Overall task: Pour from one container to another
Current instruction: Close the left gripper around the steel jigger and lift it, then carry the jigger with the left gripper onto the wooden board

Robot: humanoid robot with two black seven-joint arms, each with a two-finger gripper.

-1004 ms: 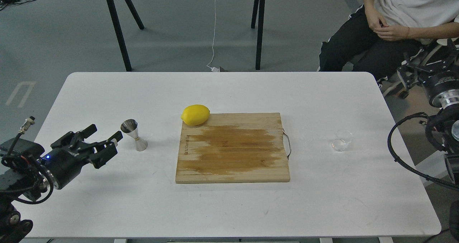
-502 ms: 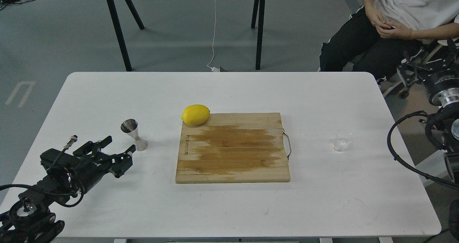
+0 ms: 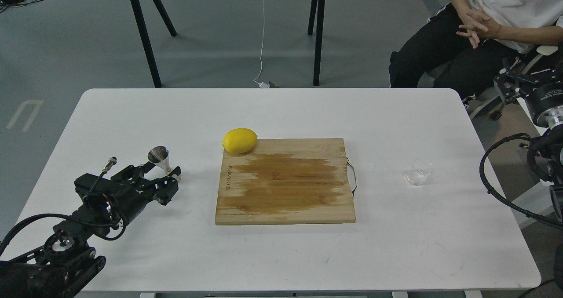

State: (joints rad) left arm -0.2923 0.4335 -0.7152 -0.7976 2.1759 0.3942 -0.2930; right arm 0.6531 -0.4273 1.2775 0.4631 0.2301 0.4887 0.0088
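The left hand (image 3: 165,181) sits low on the worktop (image 3: 281,113) with its fingers spread wide around the base of the upright steel jigger (image 3: 162,161), not visibly clamped. The glass cup (image 3: 418,172) stands far right, past the cutting board (image 3: 285,181), nearer the right hand (image 3: 512,76) (too dark to tell if parted).

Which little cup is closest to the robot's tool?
The shiny metal jigger, left of the cutting board; the left tool is right at its base. The clear glass cup sits far right.
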